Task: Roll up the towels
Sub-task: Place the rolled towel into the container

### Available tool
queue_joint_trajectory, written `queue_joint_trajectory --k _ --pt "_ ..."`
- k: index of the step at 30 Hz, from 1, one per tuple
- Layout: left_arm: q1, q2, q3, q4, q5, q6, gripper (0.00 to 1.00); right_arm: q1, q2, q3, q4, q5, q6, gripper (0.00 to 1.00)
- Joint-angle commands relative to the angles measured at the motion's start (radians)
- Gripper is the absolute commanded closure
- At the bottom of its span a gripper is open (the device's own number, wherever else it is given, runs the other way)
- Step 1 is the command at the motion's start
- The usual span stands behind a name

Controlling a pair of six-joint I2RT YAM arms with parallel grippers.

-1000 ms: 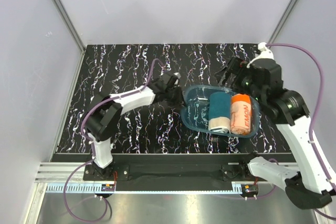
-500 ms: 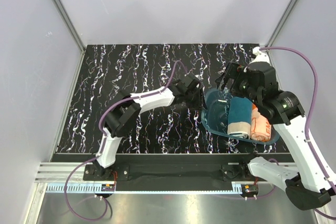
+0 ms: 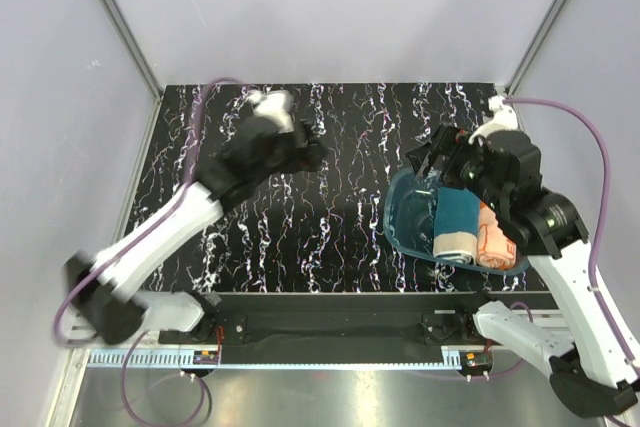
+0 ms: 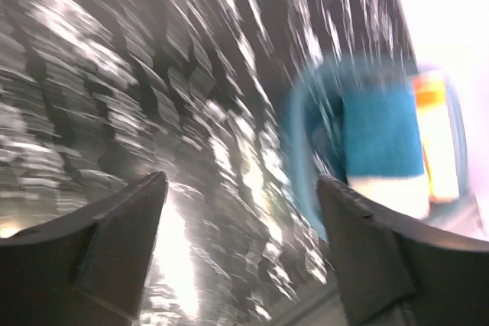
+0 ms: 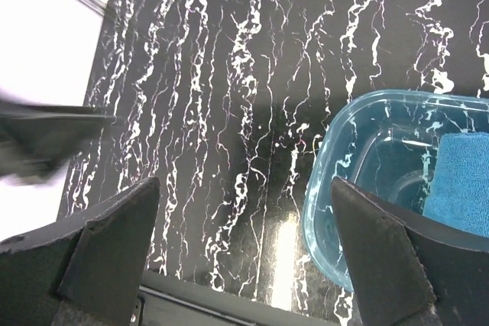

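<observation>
Both towels lie rolled side by side in the translucent blue tray point(image 3: 403, 219) at the right. The teal towel point(image 3: 458, 219) shows its cream end toward the near edge, and the orange towel point(image 3: 493, 244) lies to its right, partly hidden under the right arm. The blurred left wrist view shows the teal towel point(image 4: 382, 137) and the orange towel point(image 4: 437, 143) from a distance. My left gripper point(image 3: 303, 154) point(image 4: 241, 181) is open and empty, well left of the tray. My right gripper point(image 3: 428, 161) point(image 5: 244, 181) hangs open and empty over the tray's far left rim point(image 5: 321, 188), with the teal towel point(image 5: 463, 181) at its right.
The black marbled tabletop point(image 3: 330, 217) stretches between the two grippers. Grey enclosure walls point(image 3: 60, 97) close in the left, back and right. The left arm shows as a dark blur point(image 5: 46, 139) at the left of the right wrist view.
The left gripper pushed the tray and towels rightward, then opened and lifted up and a little to the left. The right gripper stayed open over the tray's far rim.
</observation>
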Motion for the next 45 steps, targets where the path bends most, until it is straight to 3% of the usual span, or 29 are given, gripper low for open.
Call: queue_joint_trajectory --k 1,3,7,11,17,20,26,28,33,37,39,40,42,45 --pt "0.038 -0.252 -0.169 0.035 -0.293 0.209 0.07 -0.001 -0.076 -0.08 0.1 -0.012 -0.013 0.0" --pt "0.067 -0.363 -0.344 0.142 -0.341 0.293 0.01 -0.001 -0.131 -0.144 0.106 0.066 0.047 0.0" --pt "0.073 -0.638 -0.632 0.347 -0.606 0.431 0.01 -0.001 -0.211 -0.238 0.096 0.146 0.093 0.0" --pt "0.098 -0.787 -0.891 0.582 -0.794 0.499 0.01 -0.001 -0.243 -0.275 0.004 0.243 0.127 0.0" --pt "0.263 -0.824 -1.039 0.699 -0.69 0.562 0.01 -0.001 -0.197 -0.293 -0.163 0.221 0.167 0.0" --pt "0.377 -0.798 -1.105 0.805 -0.59 0.534 0.01 -0.001 -0.179 -0.306 -0.197 0.169 0.171 0.0" --pt "0.613 -0.554 -1.096 0.926 -0.408 0.383 0.01 0.001 -0.21 -0.318 -0.216 0.186 0.165 0.0" --pt "0.652 -0.462 -1.11 1.051 -0.369 0.352 0.01 -0.001 -0.217 -0.319 -0.219 0.186 0.162 0.0" --pt "0.682 -0.281 -1.093 1.266 -0.279 0.439 0.01 -0.001 -0.22 -0.319 -0.225 0.184 0.151 0.0" --pt "0.709 -0.174 -1.006 1.277 -0.188 0.514 0.01 0.001 -0.239 -0.324 -0.213 0.189 0.142 0.0" --pt "0.71 -0.061 -1.062 1.41 -0.152 0.525 0.01 -0.001 -0.246 -0.333 -0.197 0.18 0.144 0.0" --pt "0.71 -0.024 -1.082 1.557 -0.124 0.559 0.03 -0.001 -0.25 -0.335 -0.187 0.177 0.147 0.0" --pt "0.709 -0.049 -1.043 1.424 -0.041 0.596 0.05 -0.001 -0.248 -0.338 -0.174 0.169 0.153 0.0" --pt "0.71 -0.04 -1.053 1.463 -0.041 0.59 0.03 -0.001 -0.246 -0.344 -0.167 0.165 0.154 0.0"
